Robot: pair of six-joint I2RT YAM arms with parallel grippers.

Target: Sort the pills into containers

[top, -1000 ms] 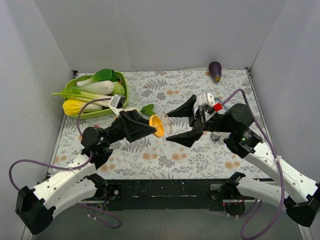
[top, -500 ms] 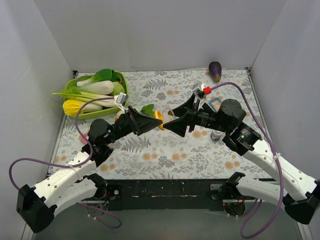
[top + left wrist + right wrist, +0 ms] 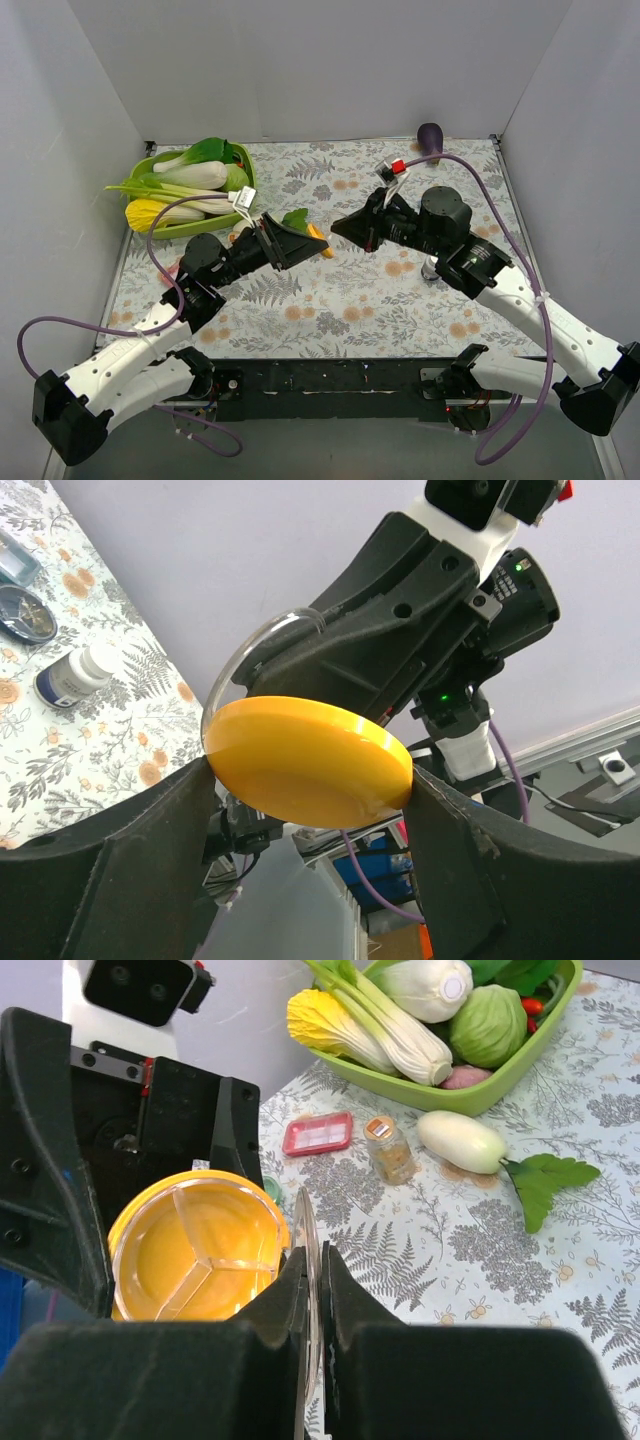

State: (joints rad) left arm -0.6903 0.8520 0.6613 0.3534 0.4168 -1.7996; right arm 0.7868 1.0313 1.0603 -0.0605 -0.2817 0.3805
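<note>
Amber-orange round translucent dish [image 3: 195, 1250], three compartments inside, hanging tilted on edge in air above floral table [image 3: 330, 300], mid-width, between arms. We are seeing left gripper [image 3: 310, 775] clamping dish rim from both sides, jaws standing wide. Right gripper [image 3: 315, 1260] pinching edge of thin clear lid [image 3: 310, 1215], fingers nearly touching, lid standing just before dish mouth

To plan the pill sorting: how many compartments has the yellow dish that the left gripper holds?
3, in the yellow dish: one at upper right, one at left, one at the bottom. The right gripper, shut on the clear lid, hides a little of the rim.
</note>
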